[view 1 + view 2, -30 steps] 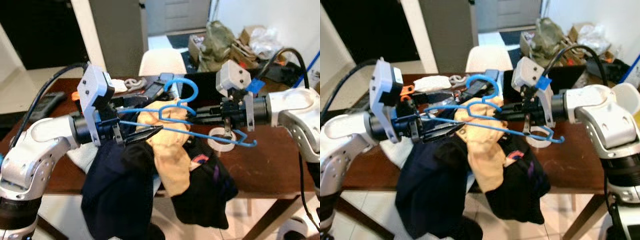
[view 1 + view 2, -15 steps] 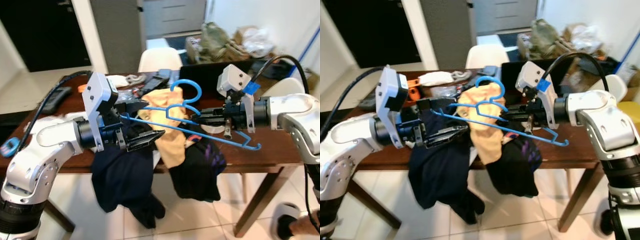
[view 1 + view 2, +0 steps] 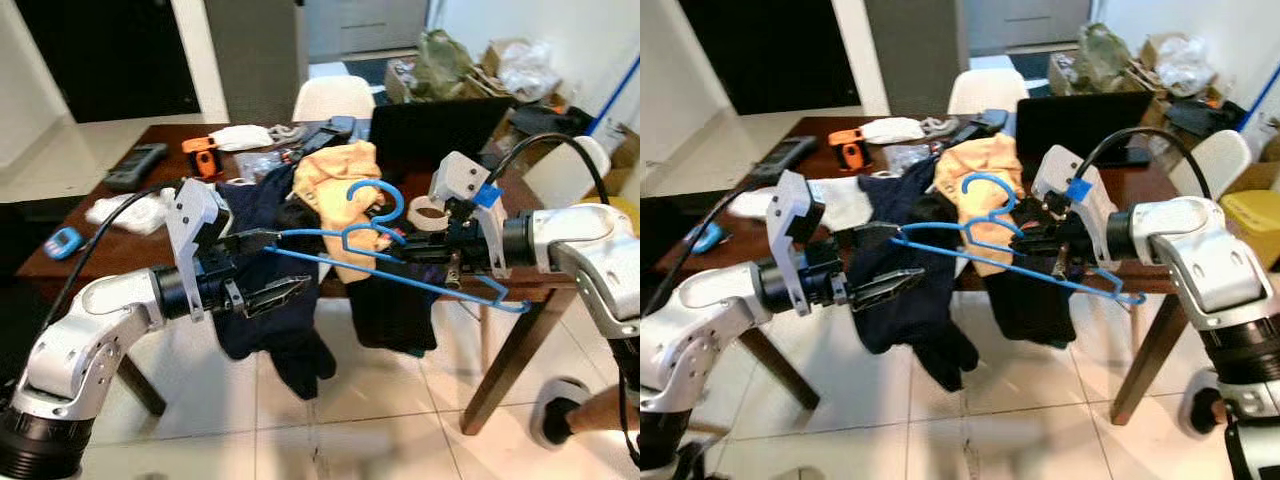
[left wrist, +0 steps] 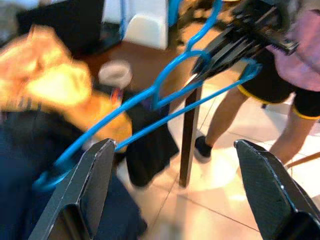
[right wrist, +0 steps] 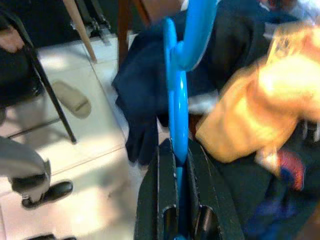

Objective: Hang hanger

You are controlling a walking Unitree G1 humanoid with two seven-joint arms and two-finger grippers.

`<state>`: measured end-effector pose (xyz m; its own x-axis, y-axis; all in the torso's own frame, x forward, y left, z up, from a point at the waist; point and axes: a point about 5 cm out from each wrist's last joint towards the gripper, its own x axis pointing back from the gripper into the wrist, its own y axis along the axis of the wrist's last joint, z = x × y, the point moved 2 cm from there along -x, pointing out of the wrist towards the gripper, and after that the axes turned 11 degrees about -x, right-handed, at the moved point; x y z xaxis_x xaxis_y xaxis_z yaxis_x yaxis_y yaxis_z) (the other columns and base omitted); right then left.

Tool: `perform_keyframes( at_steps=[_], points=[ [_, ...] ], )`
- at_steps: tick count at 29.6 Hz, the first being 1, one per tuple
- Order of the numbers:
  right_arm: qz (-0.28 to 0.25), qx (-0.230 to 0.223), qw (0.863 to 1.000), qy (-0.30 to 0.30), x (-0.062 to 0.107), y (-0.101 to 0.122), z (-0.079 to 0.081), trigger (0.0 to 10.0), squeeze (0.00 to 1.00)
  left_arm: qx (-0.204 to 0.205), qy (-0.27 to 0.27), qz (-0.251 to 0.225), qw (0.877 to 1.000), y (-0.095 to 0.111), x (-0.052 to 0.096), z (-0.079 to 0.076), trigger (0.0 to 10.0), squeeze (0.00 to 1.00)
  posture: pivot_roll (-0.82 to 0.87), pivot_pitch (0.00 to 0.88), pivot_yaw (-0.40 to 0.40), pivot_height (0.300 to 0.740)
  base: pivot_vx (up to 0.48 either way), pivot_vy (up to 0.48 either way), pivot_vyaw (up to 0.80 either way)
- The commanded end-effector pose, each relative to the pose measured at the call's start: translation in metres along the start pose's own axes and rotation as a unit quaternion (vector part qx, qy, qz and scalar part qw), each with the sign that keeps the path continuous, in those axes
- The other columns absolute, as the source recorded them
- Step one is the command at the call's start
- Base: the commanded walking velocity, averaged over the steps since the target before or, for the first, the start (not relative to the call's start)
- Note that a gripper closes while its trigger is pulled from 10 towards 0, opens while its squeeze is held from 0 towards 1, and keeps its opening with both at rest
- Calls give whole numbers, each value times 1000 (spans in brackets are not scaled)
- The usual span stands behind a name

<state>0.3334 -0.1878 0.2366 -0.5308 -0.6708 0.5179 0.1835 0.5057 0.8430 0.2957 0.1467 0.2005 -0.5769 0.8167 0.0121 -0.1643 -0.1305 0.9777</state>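
A blue plastic hanger (image 3: 375, 182) hangs in the air in front of the table edge, empty, its hook pointing up. My right gripper (image 3: 395, 255) is shut on the hanger's neck, and the blue neck (image 5: 177, 90) runs between the closed fingers (image 5: 150, 200). My left gripper (image 3: 285, 262) stands wide open at the hanger's left end, which lies outside its spread fingers (image 4: 85, 190) without being clamped. Behind the hanger, a yellow garment (image 3: 335, 170) and dark navy clothes (image 3: 265, 330) are piled on the table and drape over its near edge.
The brown table (image 3: 165, 135) carries a laptop (image 3: 435, 125), a tape roll (image 3: 425, 212), a remote and small clutter. A white chair (image 3: 330, 98) stands behind it. A person's legs (image 4: 280, 100) are at the right, by the table corner. Tiled floor lies below my arms.
The whole view has drawn back from the table, which now lies farther off. Both arms and the hanger now hang over the floor. Right gripper stays shut on the hanger, left stays open.
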Motion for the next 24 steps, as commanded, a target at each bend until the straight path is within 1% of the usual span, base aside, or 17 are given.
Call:
perform_keyframes(
  at_steps=[1, 2, 4, 5, 6, 7, 8, 9, 10, 11, 12, 14, 15, 16, 19, 21, 24],
  points=[
    [24, -9, 1000, -11, -1, -13, -3, 10000, 0, 4, 2, 9, 1000, -6, 0, 0, 10000, 0, -54, 0, 75, 740, -307, 0, 0],
    [44, -29, 998, -26, -4, -29, -8, 10000, 0, 25, 16, 28, 999, -23, 3, 2, 10000, 0, -55, 0, 75, 740, -304, 0, 0],
    [44, -29, 998, -26, -4, -29, -8, 10000, 0, 25, 16, 28, 999, -23, 3, 2, 10000, 0, -55, 0, 75, 740, -304, 0, 0],
    [71, -52, 995, -47, -8, -51, -12, 10000, 0, 54, 35, 47, 997, -43, 7, 5, 10000, 0, -56, 0, 73, 740, -304, 0, 0],
    [71, -52, 995, -47, -8, -51, -12, 10000, 0, 54, 35, 47, 997, -43, 7, 5, 10000, 0, -56, 0, 73, 740, -304, 0, 0],
    [100, -86, 988, -75, -12, -78, -17, 10000, 0, 83, 60, 65, 993, -64, 11, 8, 10000, 0, -61, 0, 74, 740, -307, 0, 0],
    [100, -86, 988, -75, -12, -78, -17, 10000, 0, 83, 60, 65, 993, -64, 11, 8, 10000, 0, -61, 0, 74, 740, -307, 0, 0],
    [122, -111, 982, -94, -15, -99, -18, 10000, 0, 106, 81, 76, 988, -79, 14, 11, 10000, 0, -62, 0, 74, 740, -307, 0, 0],
    [122, -111, 982, -94, -15, -99, -18, 10000, 0, 106, 81, 76, 988, -79, 14, 11, 10000, 0, -62, 0, 74, 740, -307, 0, 0],
    [141, -143, 973, -111, -19, -121, -17, 10000, 0, 125, 100, 89, 983, -92, 17, 13, 10000, 0, -66, 0, 75, 740, -307, 0, 0],
    [141, -143, 973, -111, -19, -121, -17, 10000, 0, 125, 100, 89, 983, -92, 17, 13, 10000, 0, -66, 0, 75, 740, -307, 0, 0],
    [184, -196, 953, -140, -25, -164, -9, 10000, 0, 158, 130, 110, 973, -114, 19, 14, 10000, 0, -66, 0, 75, 740, -307, 0, 0],
    [184, -196, 953, -140, -25, -164, -9, 10000, 0, 158, 130, 110, 973, -114, 19, 14, 10000, 0, -66, 0, 75, 740, -307, 0, 0],
    [210, -214, 941, -154, -28, -186, -3, 10000, 0, 172, 146, 126, 966, -127, 20, 14, 10000, 0, -70, 0, 77, 740, -307, 0, -500],
    [227, -234, 931, -165, -31, -204, 4, 10000, 0, 187, 160, 138, 959, -138, 20, 13, 10000, 0, -68, 0, 77, 740, -305, 0, -646],
    [248, -263, 914, -183, -36, -227, 16, 10000, 0, 208, 191, 163, 945, -155, 22, 12, 10000, 0, -73, 0, 79, 740, -306, 0, -722],
    [260, -271, 906, -195, -38, -237, 21, 10000, 0, 216, 207, 177, 938, -163, 23, 12, 10000, 0, -74, 0, 79, 740, -306, 0, -727]
  ],
)
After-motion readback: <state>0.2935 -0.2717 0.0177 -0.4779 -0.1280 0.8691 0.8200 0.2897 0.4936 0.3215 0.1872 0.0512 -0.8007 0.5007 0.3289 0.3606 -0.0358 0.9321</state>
